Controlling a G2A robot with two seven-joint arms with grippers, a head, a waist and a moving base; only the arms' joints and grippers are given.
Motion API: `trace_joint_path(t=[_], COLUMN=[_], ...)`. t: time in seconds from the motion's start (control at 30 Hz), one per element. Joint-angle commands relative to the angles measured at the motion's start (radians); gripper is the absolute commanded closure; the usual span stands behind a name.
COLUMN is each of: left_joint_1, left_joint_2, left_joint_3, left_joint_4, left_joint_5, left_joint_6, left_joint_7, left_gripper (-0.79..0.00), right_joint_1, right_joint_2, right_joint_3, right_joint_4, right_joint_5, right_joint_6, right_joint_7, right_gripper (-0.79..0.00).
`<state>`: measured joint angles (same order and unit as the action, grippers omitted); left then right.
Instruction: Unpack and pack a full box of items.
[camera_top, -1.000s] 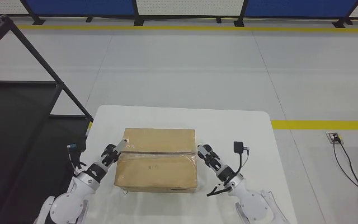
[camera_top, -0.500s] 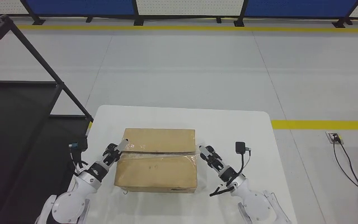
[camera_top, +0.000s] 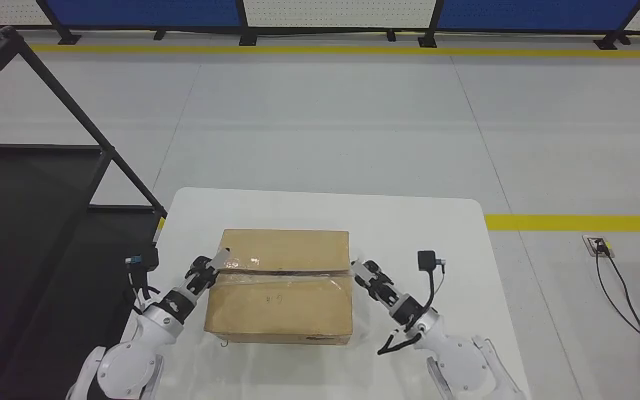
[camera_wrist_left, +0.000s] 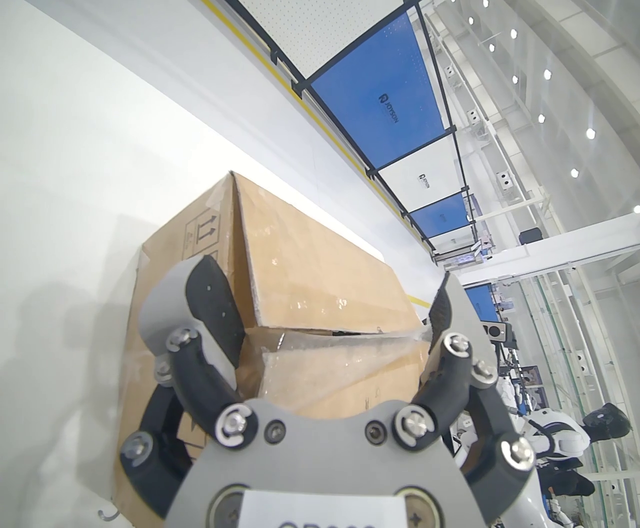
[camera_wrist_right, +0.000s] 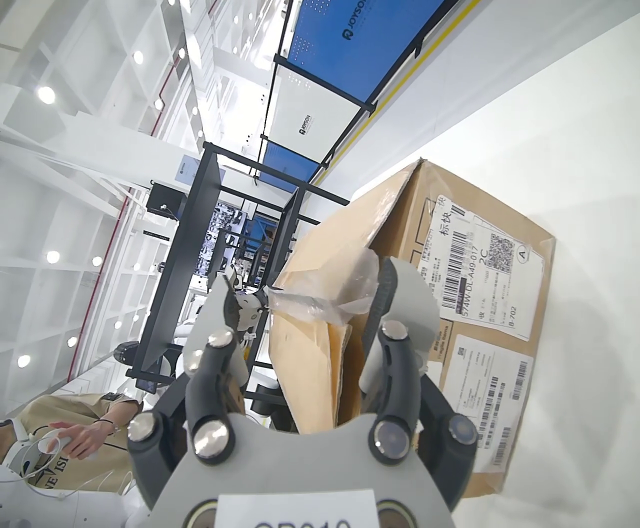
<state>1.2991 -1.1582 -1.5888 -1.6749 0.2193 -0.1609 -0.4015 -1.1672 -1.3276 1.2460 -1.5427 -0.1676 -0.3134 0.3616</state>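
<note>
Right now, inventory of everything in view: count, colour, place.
box: 1, brown cardboard, middle of the table, flaps shut
tape: 1 strip, clear, along the box's top seam
labels: several, white, on the box end by the right gripper
table: 1, white, under the box
rack: 1, black, beside the table on the left arm's side
floor lines: 2, yellow, one beyond the table, one on the right arm's side
panels: blue, along the far edge
cable: 1, black, on the floor
left gripper: open, at the box's end, by the seam
right gripper: open, at the opposite end
</note>
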Motion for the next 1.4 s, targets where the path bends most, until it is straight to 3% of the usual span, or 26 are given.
trace_joint_path(t=[0.0,0.4,0.67,0.73,0.83,1.0,1.37], left_joint_1=[-0.002,-0.006,0.02,0.028,0.042,0.071,0.107], left_joint_2=[0.0,0.001,0.004,0.005,0.006,0.007,0.008], left_joint_3=[0.002,0.009,-0.024,-0.034,-0.05,-0.072,-0.104], left_joint_4=[0.001,0.007,-0.03,-0.04,-0.052,-0.065,-0.069], left_joint_5=[0.0,-0.002,-0.026,-0.035,-0.047,-0.066,-0.096], left_joint_6=[0.003,0.004,-0.009,-0.012,-0.015,-0.024,-0.03], left_joint_7=[0.003,0.01,0.021,0.026,0.034,0.045,0.071], left_gripper=[-0.785,-0.785,-0.785,-0.785,-0.785,-0.785,-0.785], right_joint_1=[0.0,-0.02,-0.086,-0.09,-0.052,0.066,0.278], right_joint_2=[0.001,0.002,0.011,0.014,0.021,0.02,0.0], right_joint_3=[0.002,0.015,0.073,0.069,0.057,0.007,-0.096], right_joint_4=[-0.002,-0.033,-0.169,-0.198,-0.187,-0.092,0.088], right_joint_5=[-0.011,-0.064,-0.124,-0.112,-0.055,0.001,0.037], right_joint_6=[0.011,0.066,-0.003,-0.036,-0.076,-0.026,0.108], right_joint_7=[-0.006,-0.082,-0.18,-0.131,0.04,0.202,0.295], right_gripper=[-0.785,-0.785,-0.785,-0.785,-0.785,-0.785,-0.785])
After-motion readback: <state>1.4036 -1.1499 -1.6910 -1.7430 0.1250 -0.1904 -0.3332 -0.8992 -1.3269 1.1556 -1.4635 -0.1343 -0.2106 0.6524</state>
